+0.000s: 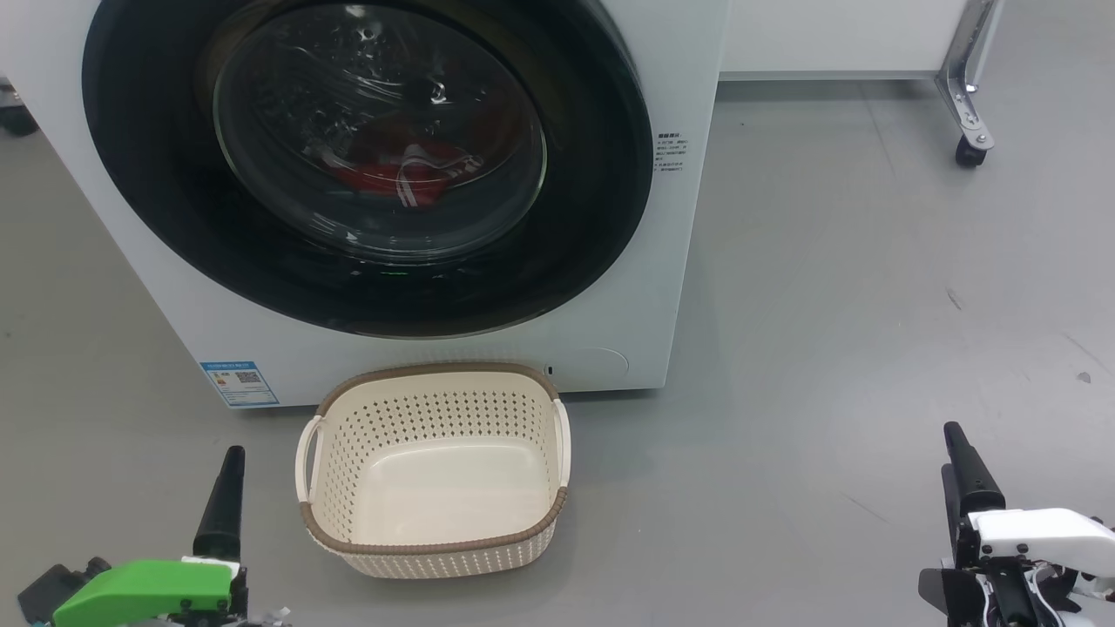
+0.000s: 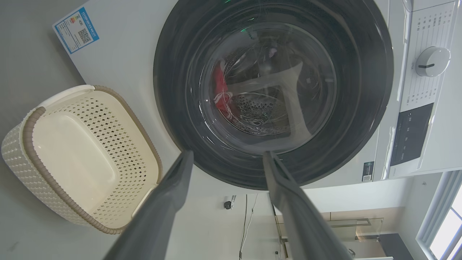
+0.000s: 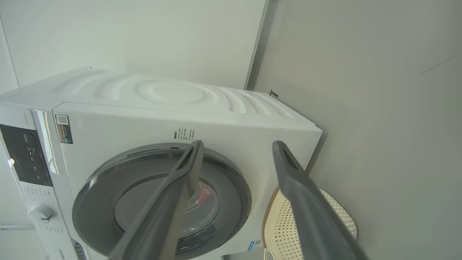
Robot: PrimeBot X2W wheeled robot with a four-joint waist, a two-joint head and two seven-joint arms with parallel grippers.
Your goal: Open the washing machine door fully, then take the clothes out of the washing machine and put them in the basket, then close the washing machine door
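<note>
clothes [image 1: 383, 178], red with white stripe trim, lie low in the drum of the washing machine [image 1: 679, 261], seen through the clear glass bowl of the washing machine door [image 1: 592, 174]. the door sits shut, its glossy black rim flat against the white front. the basket [image 1: 435, 370] stands upright on the grey floor [image 1: 827, 305] just in front of the machine, below the door, with its far rim close to the machine's base. a blue label sticker [image 1: 239, 383] is on the lower front corner, to the left of the basket in the head view.

the left gripper [image 2: 227, 155] hangs low at the robot's left, near the basket's left handle but not touching it. its two dark fingers stand wide apart with nothing between them, pointing toward the door's lower rim. the right gripper [image 3: 238, 144] is well off to the right over bare floor, fingers likewise spread and holding nothing. the left wrist view shows a white knob [image 2: 431, 61] on the control panel. a caster [image 1: 971, 152] on a metal leg stands on the floor at the far right.
</note>
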